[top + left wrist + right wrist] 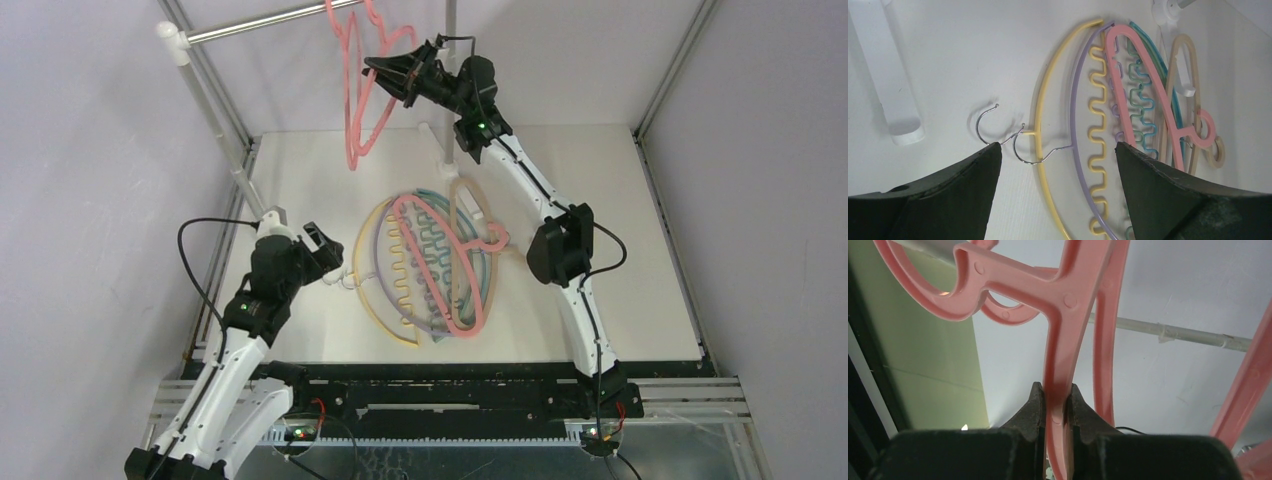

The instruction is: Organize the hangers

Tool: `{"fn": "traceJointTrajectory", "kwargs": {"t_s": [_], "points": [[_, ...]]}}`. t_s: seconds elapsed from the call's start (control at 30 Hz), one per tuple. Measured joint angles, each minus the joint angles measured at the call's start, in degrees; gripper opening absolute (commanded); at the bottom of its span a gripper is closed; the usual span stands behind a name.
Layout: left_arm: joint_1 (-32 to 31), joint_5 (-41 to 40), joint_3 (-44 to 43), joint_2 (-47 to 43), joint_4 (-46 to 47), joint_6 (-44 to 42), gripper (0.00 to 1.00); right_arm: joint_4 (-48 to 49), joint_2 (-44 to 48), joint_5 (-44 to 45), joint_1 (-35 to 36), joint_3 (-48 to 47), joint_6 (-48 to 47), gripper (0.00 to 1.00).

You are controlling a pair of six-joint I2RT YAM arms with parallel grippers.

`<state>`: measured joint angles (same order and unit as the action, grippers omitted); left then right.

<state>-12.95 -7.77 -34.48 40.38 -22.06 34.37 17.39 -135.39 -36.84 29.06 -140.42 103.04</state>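
Three pink hangers (349, 110), one yellow (1038, 115), one lavender (1072, 115), one tan (1182, 39); teal (1148, 42) unclear.

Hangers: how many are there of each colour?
Pink hangers: 3, one in the right hand, one hanging on the rail, one on the table
Yellow hanger: 1
Lavender hanger: 1
Teal hanger: 1, perhaps 2 overlapping
Tan hanger: 1
Total: 7, perhaps 8

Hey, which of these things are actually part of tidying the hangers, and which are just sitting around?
Job: pink hanger in the right gripper; silver rail and the pink hanger on it; yellow hanger, lavender hanger, third pink hanger, teal hanger, tan hanger piled on the table.
Just there: white post.
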Motion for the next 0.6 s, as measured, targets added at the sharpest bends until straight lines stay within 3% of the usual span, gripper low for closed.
{"fn": "traceJointTrajectory", "kwargs": {"t_s": [0.07,0.23,0.3,0.5,0.6], "points": [[0.02,0.0,0.0,0.26,-0.07,-0.22,0.89,0.02,0.0,0.42,-0.22,-0.35,0.42,0.0],[0.11,-0.02,0.0,0.5,-0.35,-0.35,0.89,-0.13,0.0,0.79,-0.96,-0.66,0.83,0.2],[0.15,-0.02,0.0,0.5,-0.39,-0.35,0.89,-0.5,0.0,0.76,-1.16,-0.66,0.94,0.42],[0.24,-0.13,0.0,0.5,-0.42,-0.35,0.89,-0.61,0.0,0.39,-1.9,-0.66,0.83,0.72],[0.33,-0.2,0.0,0.5,-0.42,-0.35,0.89,-0.96,0.0,-0.24,-2.32,-0.66,0.0,0.99]]}}
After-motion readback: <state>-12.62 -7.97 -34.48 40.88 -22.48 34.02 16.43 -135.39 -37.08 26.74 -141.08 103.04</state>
